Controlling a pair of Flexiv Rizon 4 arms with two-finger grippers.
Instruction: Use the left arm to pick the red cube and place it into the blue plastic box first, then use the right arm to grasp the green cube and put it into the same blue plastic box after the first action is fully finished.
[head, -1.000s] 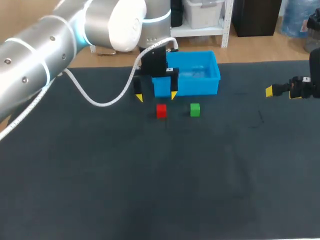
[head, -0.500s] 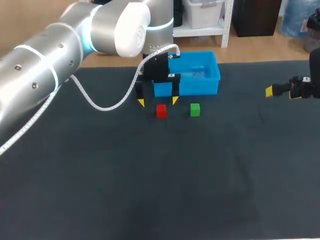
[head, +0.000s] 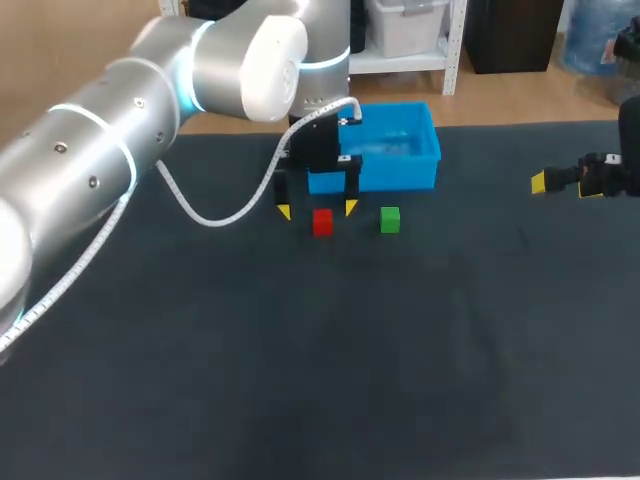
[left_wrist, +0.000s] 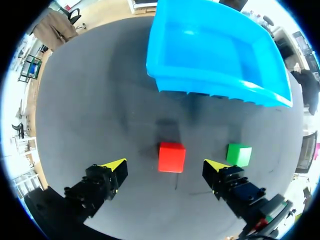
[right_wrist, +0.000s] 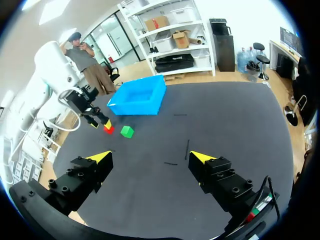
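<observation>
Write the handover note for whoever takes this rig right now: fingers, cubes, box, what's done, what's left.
Left gripper: open, low over the mat, with the red cube below its fingers and untouched.
Right gripper: open, holding nothing, far out at the right side of the table.
Green cube: on the mat beside the red one, both just in front of the blue plastic box.
Done: nothing placed; the box holds no cube.
Left: lower and shut the left fingers on the red cube, put it in the box, then the right arm takes the green cube to the same box.
</observation>
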